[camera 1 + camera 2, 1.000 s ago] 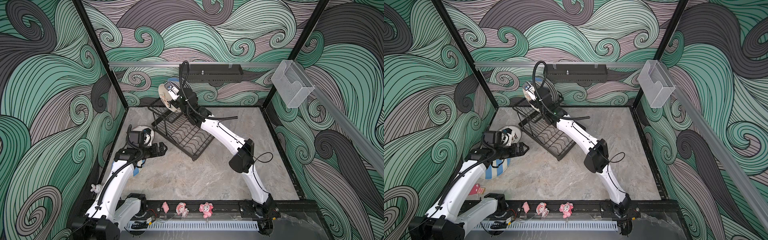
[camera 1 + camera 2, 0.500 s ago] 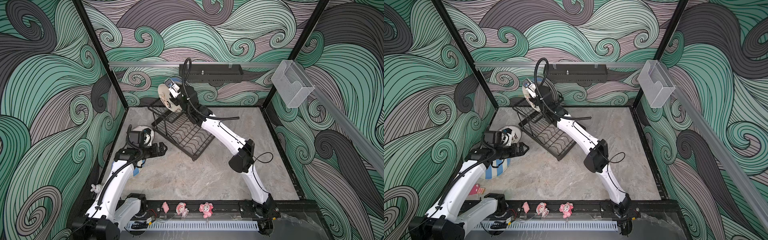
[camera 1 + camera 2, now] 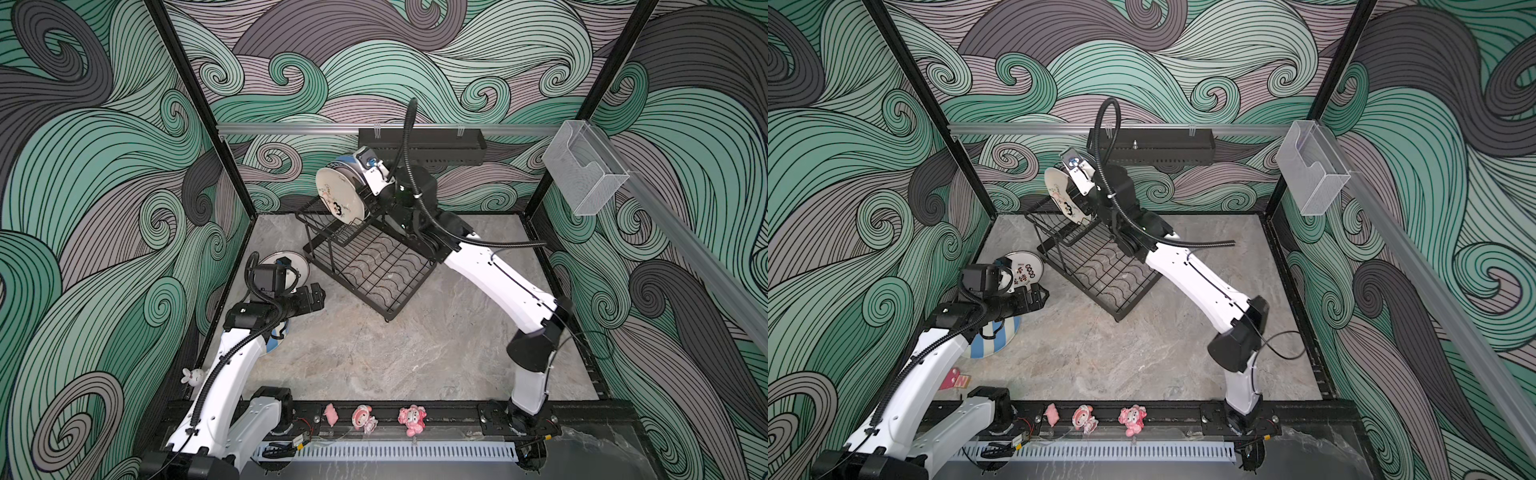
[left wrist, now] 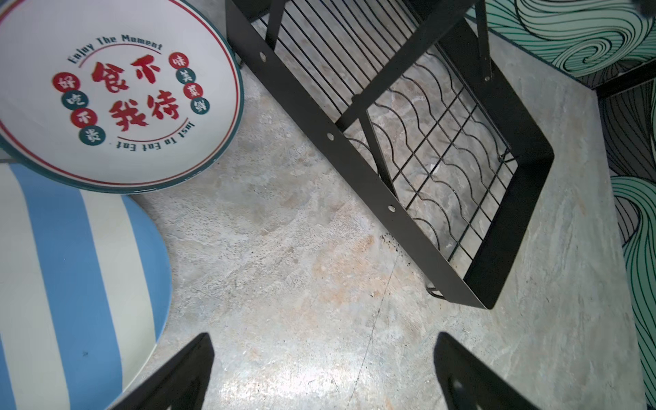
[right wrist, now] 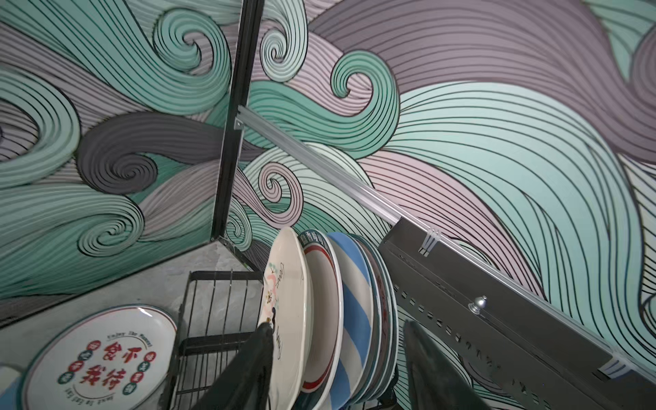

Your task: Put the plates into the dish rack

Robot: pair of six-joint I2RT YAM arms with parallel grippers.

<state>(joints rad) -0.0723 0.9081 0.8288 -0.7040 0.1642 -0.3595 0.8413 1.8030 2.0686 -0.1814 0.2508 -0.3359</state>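
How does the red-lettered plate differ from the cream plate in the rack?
The red-lettered plate lies face up beside the dish rack; the cream plate stands on edge in it. The red-lettered plate has a teal rim and red characters; the cream plate has a plain rim and a small drawing. Both are round.

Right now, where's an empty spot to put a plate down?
The table lies bare between the dish rack and the pink figurines. The rack's lower grid is bare. Crowded: the standing plates up top, and the left corner with the red-lettered plate and striped plate.

8 plates (image 4: pixel 117 88), 1 dish rack (image 4: pixel 360 172)
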